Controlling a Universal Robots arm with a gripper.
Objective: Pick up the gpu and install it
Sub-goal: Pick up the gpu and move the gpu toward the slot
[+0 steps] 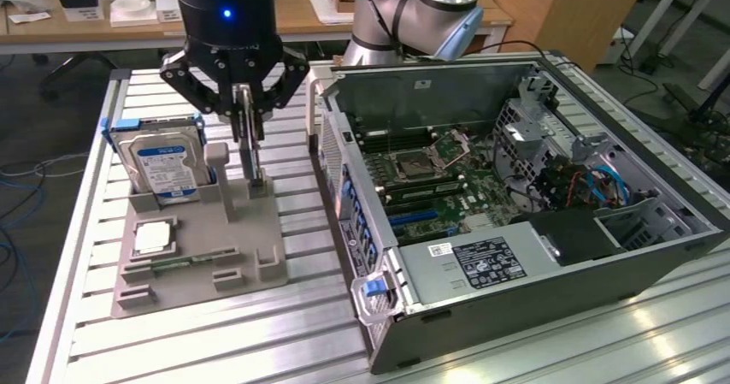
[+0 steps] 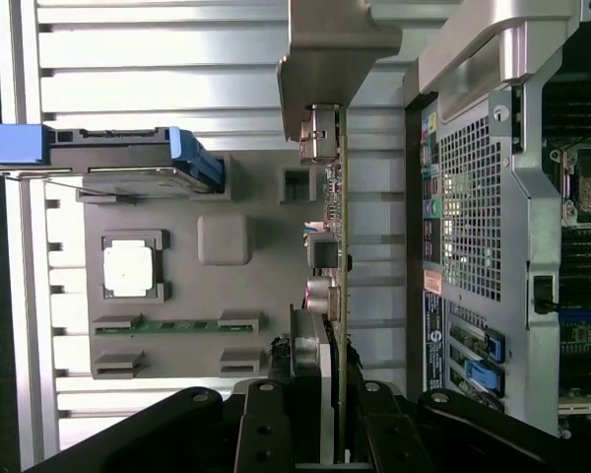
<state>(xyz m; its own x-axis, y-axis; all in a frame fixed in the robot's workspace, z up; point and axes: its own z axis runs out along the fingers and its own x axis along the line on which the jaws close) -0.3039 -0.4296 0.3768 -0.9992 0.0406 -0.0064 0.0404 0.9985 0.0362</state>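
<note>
Tool (image 1: 245, 134) clamped on upright gpu (image 1: 256, 168) at gray holder (image 1: 194, 260), beside hard drive (image 1: 166, 166).

Slatted aluminium bench (image 1: 205, 350), ribs running along its length. Directly beneath the end effector (image 1: 245, 134), flat on the slats: a grey moulded holder tray (image 1: 188, 298). Just beside the end effector, toward the exterior view's right, on the same slats: an open computer case (image 1: 548, 303), close alongside the tray.

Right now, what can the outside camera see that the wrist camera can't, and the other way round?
Exterior view: the robot arm, the labelled power supply and the blue cables. Wrist view: the connectors along the gpu edge. Both: the gripper closed on the gpu, the hard drive and the grey tray.
</note>
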